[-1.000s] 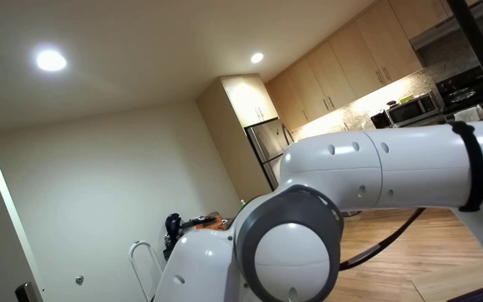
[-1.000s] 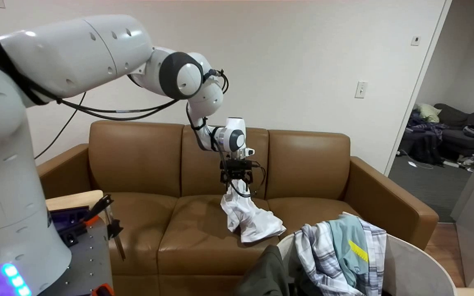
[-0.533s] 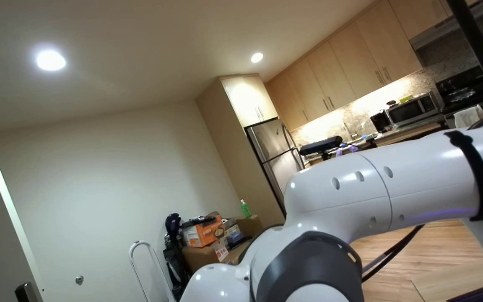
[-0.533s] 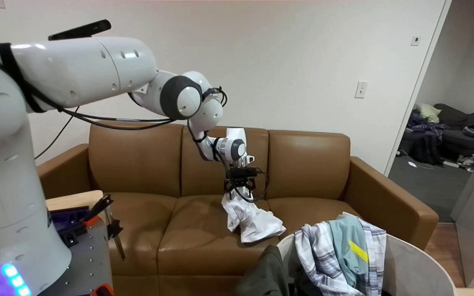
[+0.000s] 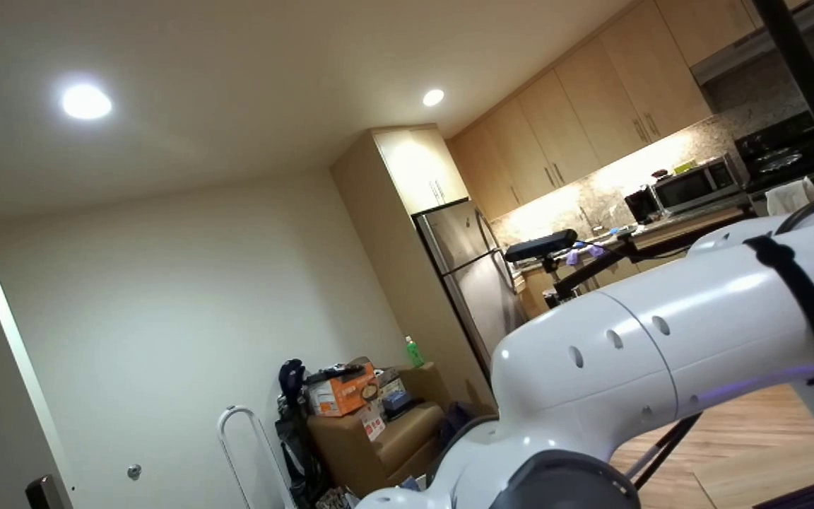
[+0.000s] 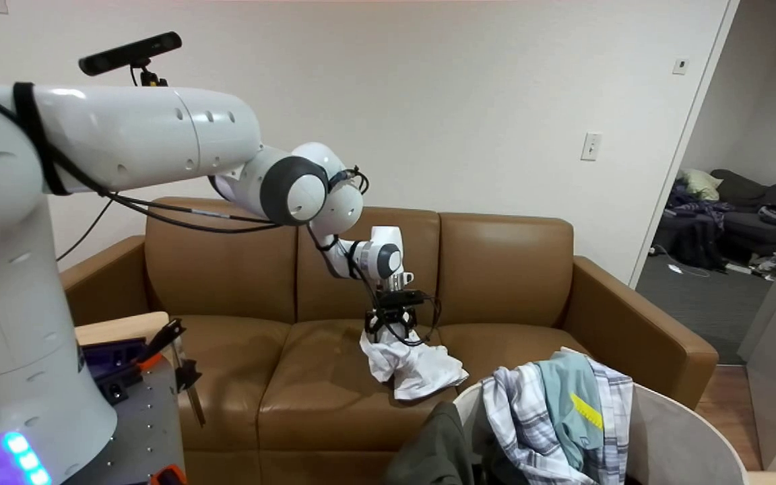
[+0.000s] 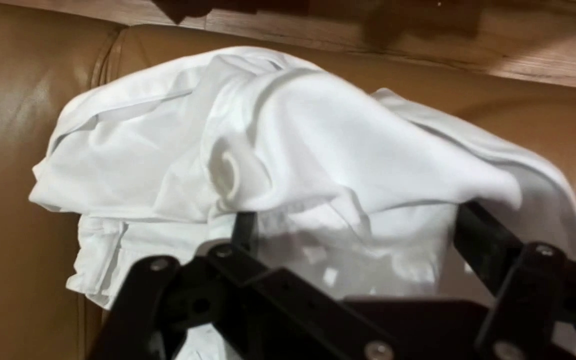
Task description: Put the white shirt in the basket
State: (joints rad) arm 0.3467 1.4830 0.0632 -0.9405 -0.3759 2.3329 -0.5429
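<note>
On the middle cushion of a brown sofa (image 6: 496, 263), in an exterior view, the white shirt (image 6: 418, 374) lies crumpled near the front edge. The gripper (image 6: 391, 330) points down at the shirt's end on the left of the picture, with white cloth showing between its fingers; the robot arm (image 6: 139, 138) reaches across from the left. Closer to the camera, in front of the sofa, stands a pale basket (image 6: 671, 431). A checked cloth (image 6: 613, 394) and a light green cloth (image 6: 563, 404) drape over its rim, the green one bearing a yellow patch, and a dark garment (image 6: 428, 455) lies at its left.

In the wrist view the gripper comes in from the bottom, its fingers (image 7: 485, 240) spread wide, one on each side of a stretch of the shirt. Whether the fingertips touch the cloth, I cannot tell. Loose white folds fill most of the frame, and wooden floor (image 7: 533, 55) shows along the top.

In an exterior view of the kitchen, the robot arm crosses the lower right. Beyond it are a fridge (image 5: 474, 283), cupboards (image 5: 605, 85) and a microwave (image 5: 689, 191). An orange and white box (image 5: 340, 396) rests on a brown seat (image 5: 410, 428).
</note>
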